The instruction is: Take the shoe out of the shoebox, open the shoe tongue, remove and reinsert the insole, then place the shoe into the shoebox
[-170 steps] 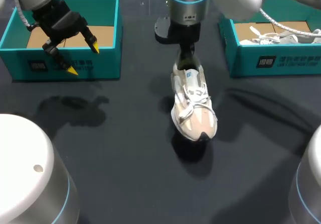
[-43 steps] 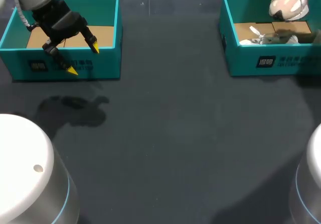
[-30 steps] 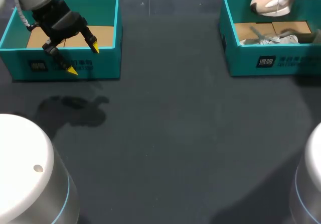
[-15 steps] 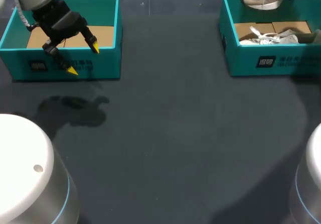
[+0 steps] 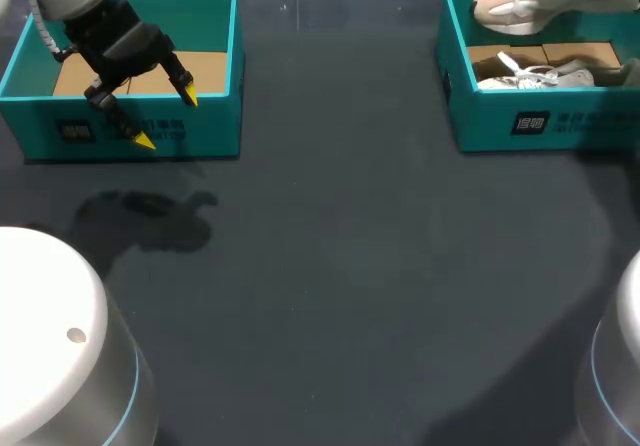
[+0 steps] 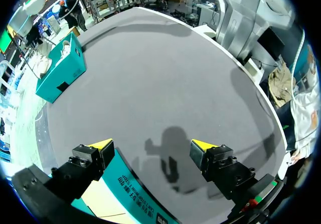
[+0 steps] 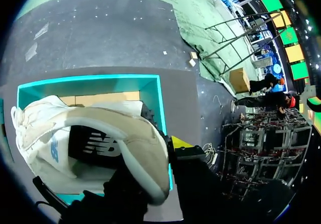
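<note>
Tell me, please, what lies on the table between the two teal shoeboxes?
Nothing: in the head view, the dark table between the left shoebox and the right shoebox is bare.

The shoe (image 5: 510, 4) is beige and cream with white laces, a black logo panel and a light blue mark. On the dark grey table (image 5: 350, 266), the left shoebox (image 5: 215, 131) and right shoebox (image 5: 480, 126) are teal with brown floors and black print. The left gripper (image 5: 166, 119) is black with 2 yellow tips.
</note>
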You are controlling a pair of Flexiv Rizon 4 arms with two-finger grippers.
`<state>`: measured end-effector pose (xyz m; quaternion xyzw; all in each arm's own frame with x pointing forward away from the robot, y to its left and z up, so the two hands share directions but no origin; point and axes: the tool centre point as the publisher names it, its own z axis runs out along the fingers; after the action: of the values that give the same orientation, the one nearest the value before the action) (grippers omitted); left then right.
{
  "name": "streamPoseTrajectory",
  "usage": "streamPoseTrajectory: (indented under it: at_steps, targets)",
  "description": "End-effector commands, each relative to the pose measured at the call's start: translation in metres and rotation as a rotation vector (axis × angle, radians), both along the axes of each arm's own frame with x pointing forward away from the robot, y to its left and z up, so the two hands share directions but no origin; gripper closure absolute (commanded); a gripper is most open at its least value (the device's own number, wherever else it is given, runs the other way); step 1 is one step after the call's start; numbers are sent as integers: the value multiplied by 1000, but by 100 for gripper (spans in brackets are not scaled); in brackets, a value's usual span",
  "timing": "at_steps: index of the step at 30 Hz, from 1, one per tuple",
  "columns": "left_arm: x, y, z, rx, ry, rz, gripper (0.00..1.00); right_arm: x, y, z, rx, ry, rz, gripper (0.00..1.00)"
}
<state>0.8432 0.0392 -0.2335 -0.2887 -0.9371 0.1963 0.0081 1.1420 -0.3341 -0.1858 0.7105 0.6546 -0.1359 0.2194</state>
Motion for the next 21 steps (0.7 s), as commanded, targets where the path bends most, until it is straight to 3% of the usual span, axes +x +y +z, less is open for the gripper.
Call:
streamPoseTrajectory:
  at_steps: [1,6,13,21]
  targets:
    - [0,0,0,2,-1,-1,0,5,-1,3,5,9,-4,100]
    - [0,0,0,2,-1,-1,0,5,-1,3,5,9,-4,100]
    - [0,0,0,2,-1,-1,0,11,-7,-29,51,-11,-14,100]
    - [0,0,0,2,-1,-1,0,12,-7,-46,72,-12,-24,100]
